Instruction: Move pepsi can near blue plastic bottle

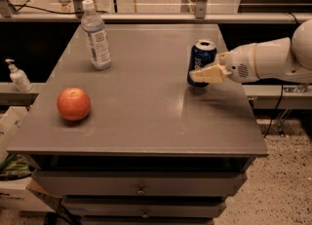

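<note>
The claw (207, 74) sits against the can (202, 53) near the bench's (146, 121) right edge; I cannot tell whether it grips. The bottle (96, 39) stands well apart, far left. A loose hold could tip the can in transit, and a hasty arrival could topple the bottle.

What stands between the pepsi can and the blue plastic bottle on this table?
Nothing visible. Bare table lies between the pepsi can and the blue plastic bottle. The orange fruit sits off that line. The hand is at the can's far side from the bottle.
</note>
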Robot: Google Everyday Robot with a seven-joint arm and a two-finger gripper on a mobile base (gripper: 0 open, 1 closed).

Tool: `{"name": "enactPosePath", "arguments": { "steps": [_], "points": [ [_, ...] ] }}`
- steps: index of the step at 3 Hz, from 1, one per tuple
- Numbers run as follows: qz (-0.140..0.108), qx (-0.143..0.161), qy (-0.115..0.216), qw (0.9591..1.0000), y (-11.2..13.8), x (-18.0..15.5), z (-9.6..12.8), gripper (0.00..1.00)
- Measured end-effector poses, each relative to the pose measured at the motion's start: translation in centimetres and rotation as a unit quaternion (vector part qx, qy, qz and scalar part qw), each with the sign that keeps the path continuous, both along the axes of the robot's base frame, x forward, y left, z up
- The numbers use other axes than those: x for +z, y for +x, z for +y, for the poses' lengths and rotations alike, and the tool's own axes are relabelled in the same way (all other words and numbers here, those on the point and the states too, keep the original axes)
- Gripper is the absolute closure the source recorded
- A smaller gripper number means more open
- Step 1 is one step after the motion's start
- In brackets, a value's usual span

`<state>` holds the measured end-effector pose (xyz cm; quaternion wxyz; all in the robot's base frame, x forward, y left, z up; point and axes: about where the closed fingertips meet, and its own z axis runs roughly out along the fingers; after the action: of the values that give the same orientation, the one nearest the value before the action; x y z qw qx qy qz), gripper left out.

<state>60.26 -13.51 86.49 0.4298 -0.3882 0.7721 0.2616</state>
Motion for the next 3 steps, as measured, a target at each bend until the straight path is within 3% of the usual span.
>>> {"name": "enactPosePath", "arguments": {
  "steps": [1,2,3],
  "points": [
    [0.000,0.000,0.000,1.0000,0.0,0.0,0.0,1.00],
    [-0.016,0.004,0.010,0.9998,0.4,0.4,1.5,1.00],
    [-0.033,0.010,0.021,0.9992,1.7,0.8,4.6,1.00]
  ]
}}
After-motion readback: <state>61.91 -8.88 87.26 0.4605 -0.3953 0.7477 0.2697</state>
